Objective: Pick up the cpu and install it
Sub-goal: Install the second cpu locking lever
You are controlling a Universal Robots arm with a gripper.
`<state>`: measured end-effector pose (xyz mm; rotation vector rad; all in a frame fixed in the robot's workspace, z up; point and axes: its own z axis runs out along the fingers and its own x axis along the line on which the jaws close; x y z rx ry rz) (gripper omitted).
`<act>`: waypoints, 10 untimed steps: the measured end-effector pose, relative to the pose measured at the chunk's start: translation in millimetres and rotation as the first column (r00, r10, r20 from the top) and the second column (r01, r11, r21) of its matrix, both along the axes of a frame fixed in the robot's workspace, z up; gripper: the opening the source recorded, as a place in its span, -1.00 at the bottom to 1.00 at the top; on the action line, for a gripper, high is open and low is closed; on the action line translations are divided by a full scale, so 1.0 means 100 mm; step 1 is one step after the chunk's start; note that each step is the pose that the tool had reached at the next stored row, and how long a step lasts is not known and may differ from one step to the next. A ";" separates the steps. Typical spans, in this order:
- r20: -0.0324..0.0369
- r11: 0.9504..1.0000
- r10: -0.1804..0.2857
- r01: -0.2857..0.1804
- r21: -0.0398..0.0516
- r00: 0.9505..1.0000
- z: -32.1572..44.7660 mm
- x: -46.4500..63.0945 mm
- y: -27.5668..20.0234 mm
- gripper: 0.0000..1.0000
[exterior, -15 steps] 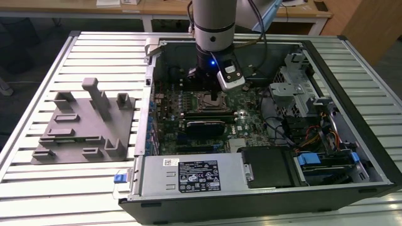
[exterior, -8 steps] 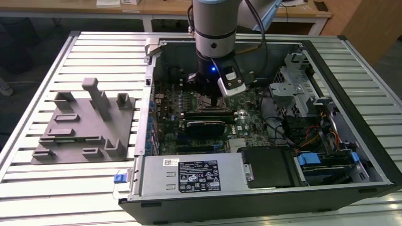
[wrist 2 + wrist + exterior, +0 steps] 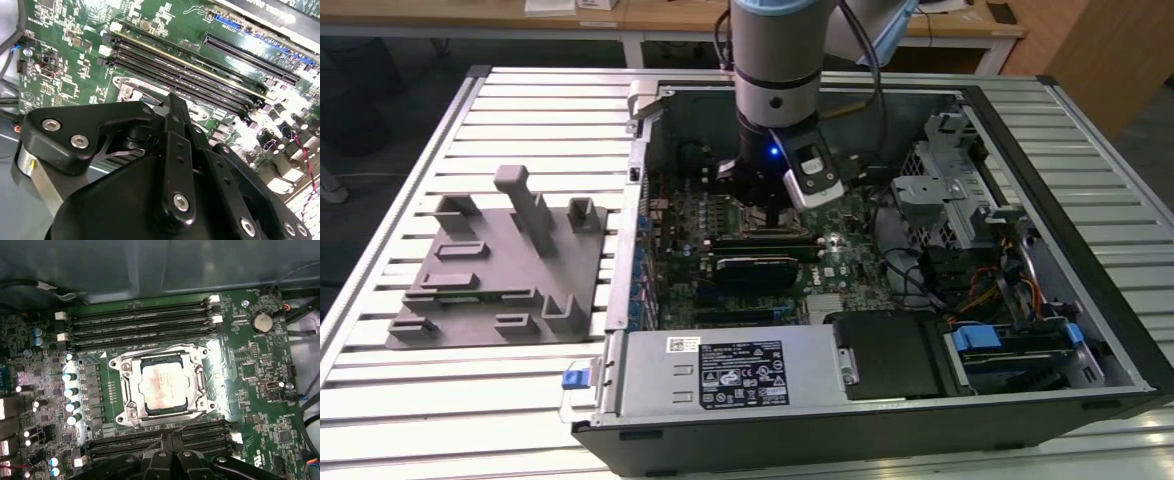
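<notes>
The cpu (image 3: 162, 387), a small square chip with a pale metal top, lies flat inside the metal-framed socket (image 3: 125, 385) on the green motherboard (image 3: 250, 370) in the first wrist view. My gripper (image 3: 172, 457) hangs over the board a short way from the socket, above a bank of black memory slots (image 3: 150, 440), and nothing shows in it. In the exterior view the gripper (image 3: 767, 195) is low inside the open computer case (image 3: 1067, 150), over the middle of the motherboard. The second wrist view has the gripper's black linkage (image 3: 175, 165) close above the memory slots (image 3: 200, 80).
A grey plastic tray (image 3: 494, 260) with upright posts sits on the slatted table at the exterior view's left, outside the case. Inside the case are a power supply (image 3: 720, 375), a metal drive cage (image 3: 961, 200) and loose cables (image 3: 987, 290). The case walls stand around the board.
</notes>
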<state>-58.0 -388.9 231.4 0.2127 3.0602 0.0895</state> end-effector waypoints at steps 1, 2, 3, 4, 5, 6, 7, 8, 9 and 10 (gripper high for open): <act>-0.003 1.000 0.009 -0.009 0.000 1.000 -0.003 0.00 0.000 -0.79; -0.004 1.000 0.013 -0.013 0.000 1.000 -0.003 0.00 -0.001 -0.79; -0.004 1.000 0.013 -0.013 0.000 1.000 -0.003 0.00 -0.001 -0.79; -0.004 1.000 0.013 -0.013 0.000 1.000 -0.003 0.00 0.000 -0.79; -0.004 1.000 0.013 -0.013 0.000 1.000 -0.003 0.00 0.000 -0.79; -0.004 1.000 0.013 -0.013 0.000 1.000 -0.004 0.00 0.000 -0.79; -0.004 1.000 0.013 -0.013 0.000 1.000 -0.005 0.00 0.000 -0.79; -0.004 1.000 0.014 -0.014 0.000 1.000 -0.008 -0.01 0.000 -0.79; -0.004 1.000 0.015 -0.015 0.000 1.000 -0.010 -0.03 0.000 -0.79; -0.004 1.000 0.016 -0.016 0.000 1.000 -0.013 -0.04 0.000 -0.79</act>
